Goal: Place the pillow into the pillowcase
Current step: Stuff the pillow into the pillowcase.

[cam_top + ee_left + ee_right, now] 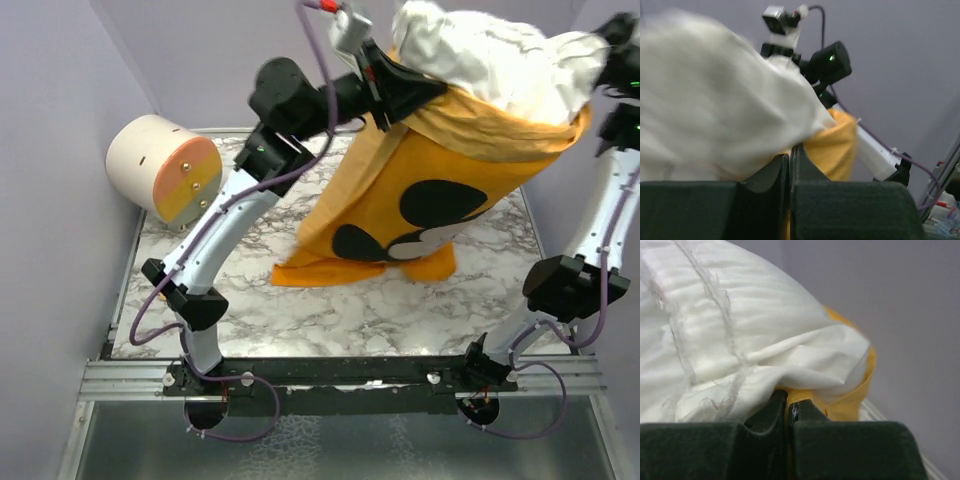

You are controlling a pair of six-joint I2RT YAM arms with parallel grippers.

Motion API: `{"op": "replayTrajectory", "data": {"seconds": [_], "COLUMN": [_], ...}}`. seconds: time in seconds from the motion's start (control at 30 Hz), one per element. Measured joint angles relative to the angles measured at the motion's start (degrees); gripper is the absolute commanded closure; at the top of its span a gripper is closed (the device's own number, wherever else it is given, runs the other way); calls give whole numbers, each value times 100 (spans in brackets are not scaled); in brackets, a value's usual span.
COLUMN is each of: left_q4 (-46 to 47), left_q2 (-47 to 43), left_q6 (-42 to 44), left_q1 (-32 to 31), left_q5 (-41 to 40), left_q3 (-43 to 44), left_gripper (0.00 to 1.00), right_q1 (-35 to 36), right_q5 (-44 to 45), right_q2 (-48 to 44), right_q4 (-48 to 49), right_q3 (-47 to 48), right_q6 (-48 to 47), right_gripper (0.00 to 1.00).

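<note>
The orange pillowcase [400,200] hangs above the table with its black Mickey face toward the camera; its lower end rests on the marble. The white pillow [490,60] bulges out of the case's open top, its lower part hidden inside. My left gripper [388,92] is shut on the left rim of the opening, and my right gripper [598,70] is shut on the right rim. In the left wrist view the closed gripper [789,159] pinches orange pillowcase [835,150] cloth under the pillow [715,100]. The right gripper [789,404] likewise clamps the pillowcase [852,399] beneath the pillow [740,325].
A cream-and-orange cylinder [165,168] lies at the table's back left corner. The marble tabletop [380,310] is bounded by purple walls left, right and behind. A metal rail [340,375] with both arm bases runs along the near edge.
</note>
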Motion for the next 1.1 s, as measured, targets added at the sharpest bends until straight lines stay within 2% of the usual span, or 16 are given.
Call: {"op": "replayTrajectory", "data": {"seconds": [0.03, 0.1, 0.17, 0.23, 0.27, 0.33, 0.4, 0.47, 0.53, 0.6, 0.63, 0.73, 0.8, 0.9, 1.0, 1.1], "left_q4": [2, -452, -564, -313, -210, -229, -83, 151, 26, -313, -664, -695, -332, 267, 120, 131], "left_q2": [7, 284, 1095, 1690, 1823, 1808, 1445, 1064, 848, 833, 1010, 1781, 1886, 1425, 772, 599], "left_q6": [13, -236, -697, -1097, -1204, -1097, -695, -269, 17, -22, -227, -1143, -1681, -1434, -402, 107], "left_q1": [74, 546, 1355, 1878, 2011, 1864, 1152, 286, -293, -358, -127, 992, 1659, 1687, 525, -85], "left_q5": [-7, 166, 162, 131, 22, -63, -402, -686, -688, -378, -114, 426, 726, 463, -229, -498], "left_q3": [111, 879, 2124, 2734, 2774, 2444, 1370, 507, 356, 833, 1370, 2715, 2704, 1871, 946, 890], "left_gripper": [100, 100, 100, 100, 100, 100, 100, 100, 100, 100, 100, 100, 100, 100, 100, 100], "right_q1": [284, 1268, 2439, 2804, 2723, 1847, 623, 33, -70, 442, 1064, 2872, 3239, 1770, 234, 660], "right_q5": [-24, 37, 608, 892, 855, 501, -48, -144, -273, -208, 39, 1150, 1585, 1281, 260, 118], "right_q2": [-138, -498, -573, -654, -713, -741, -514, -258, -101, -254, -413, -444, -444, -295, -48, -382], "right_q4": [216, -208, -1397, -1856, -1947, -1838, -1432, -828, -358, -92, -614, -2293, -2909, -2441, -1596, -844], "right_q3": [-358, -986, -813, -584, -424, -4, 417, 457, 92, -763, -1165, -1161, -894, -310, 17, -472], "right_q6": [74, -551, -1517, -1987, -2057, -1786, -1134, -610, -238, -240, -841, -2232, -2743, -2081, -839, -584], "right_gripper": [100, 100, 100, 100, 100, 100, 100, 100, 100, 100, 100, 100, 100, 100, 100, 100]}}
